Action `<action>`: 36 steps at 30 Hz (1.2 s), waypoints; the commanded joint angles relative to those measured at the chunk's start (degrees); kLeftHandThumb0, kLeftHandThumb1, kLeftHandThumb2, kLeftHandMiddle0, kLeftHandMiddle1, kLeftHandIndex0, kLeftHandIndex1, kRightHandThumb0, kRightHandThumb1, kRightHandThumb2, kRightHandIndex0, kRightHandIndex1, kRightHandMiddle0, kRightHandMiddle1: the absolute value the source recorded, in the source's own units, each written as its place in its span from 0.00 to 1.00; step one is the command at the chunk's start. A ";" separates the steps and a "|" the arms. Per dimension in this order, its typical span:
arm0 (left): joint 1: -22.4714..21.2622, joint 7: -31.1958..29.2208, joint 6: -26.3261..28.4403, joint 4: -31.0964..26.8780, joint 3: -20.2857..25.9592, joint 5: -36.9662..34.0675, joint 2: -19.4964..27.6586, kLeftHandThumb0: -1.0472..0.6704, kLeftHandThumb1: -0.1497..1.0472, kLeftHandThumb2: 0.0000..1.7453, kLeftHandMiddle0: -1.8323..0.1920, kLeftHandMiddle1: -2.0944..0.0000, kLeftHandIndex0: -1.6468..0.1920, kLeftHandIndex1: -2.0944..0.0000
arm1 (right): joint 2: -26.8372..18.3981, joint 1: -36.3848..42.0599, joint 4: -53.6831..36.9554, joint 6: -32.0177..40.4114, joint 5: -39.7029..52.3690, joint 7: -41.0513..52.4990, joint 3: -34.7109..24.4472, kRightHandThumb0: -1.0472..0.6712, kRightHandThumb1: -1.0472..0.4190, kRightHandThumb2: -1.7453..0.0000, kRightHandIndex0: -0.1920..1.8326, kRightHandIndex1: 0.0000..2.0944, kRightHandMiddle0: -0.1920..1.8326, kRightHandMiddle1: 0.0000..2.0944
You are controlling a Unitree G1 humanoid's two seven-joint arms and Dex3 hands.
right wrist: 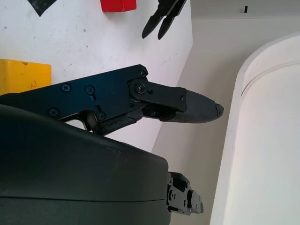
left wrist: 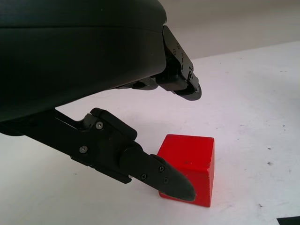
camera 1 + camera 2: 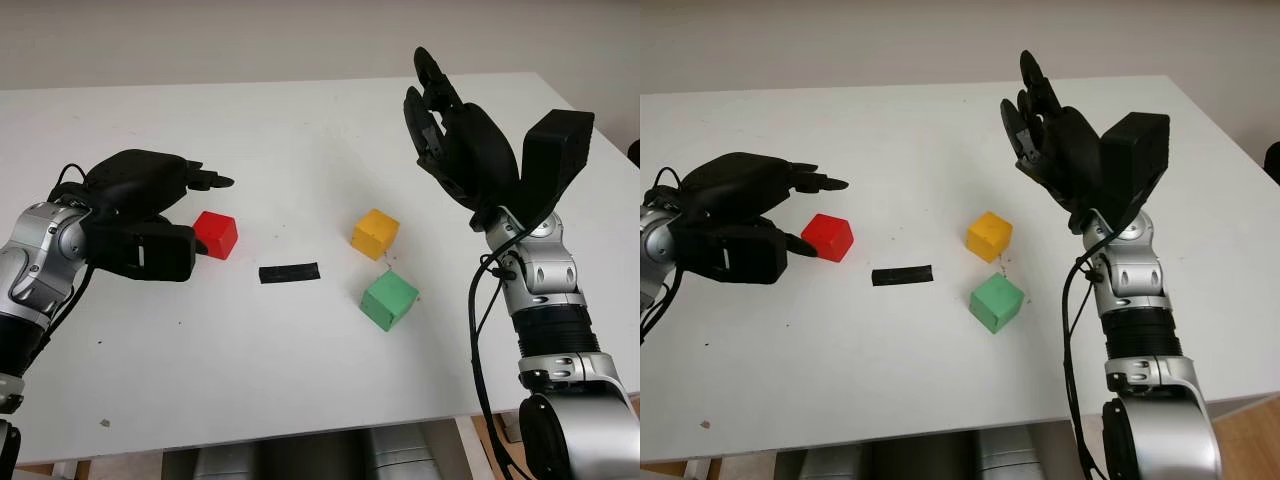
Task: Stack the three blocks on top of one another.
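On the white table (image 3: pixel 300 140) a red block (image 3: pixel 216 236) sits left of centre. A yellow block (image 3: pixel 375 233) lies right of centre, and a green block (image 3: pixel 389 300) sits just in front of it. My left hand (image 3: pixel 208 208) is open at the red block. Its upper fingers (image 2: pixel 180 84) hover above the block (image 2: pixel 187 159), and its thumb (image 2: pixel 164 180) sits low beside the block's near-left side. I see no grip on the block. My right hand (image 3: pixel 440 110) is open and raised above the table, behind and to the right of the yellow block (image 1: pixel 23 75).
A short black tape strip (image 3: pixel 289 273) lies flat between the red block and the green one. The table's right edge runs close to my right arm (image 3: pixel 540 280). Bare tabletop stretches behind and in front of the blocks.
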 commanded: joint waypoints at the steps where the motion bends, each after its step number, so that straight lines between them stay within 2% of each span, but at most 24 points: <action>1: 0.18 0.80 -0.62 0.64 -0.84 0.63 -0.33 0.23 0.82 0.03 0.76 0.97 0.64 0.96 | -0.06 0.32 -1.29 0.29 0.02 0.14 0.12 0.26 0.00 0.67 0.00 0.00 0.00 0.00; 18: 0.47 1.56 0.00 1.29 -2.47 2.74 -1.07 0.20 0.85 0.03 0.77 0.98 0.60 0.96 | -0.05 0.54 -2.04 0.86 -0.11 -0.23 -0.06 0.26 0.00 0.67 0.00 0.00 0.00 0.00; 36: 0.64 5.73 2.18 3.18 -3.52 5.52 -3.16 0.25 0.86 0.03 0.73 0.96 0.50 0.88 | 0.00 1.11 -4.37 0.94 0.33 -1.56 -0.62 0.25 0.00 0.70 0.00 0.00 0.00 0.02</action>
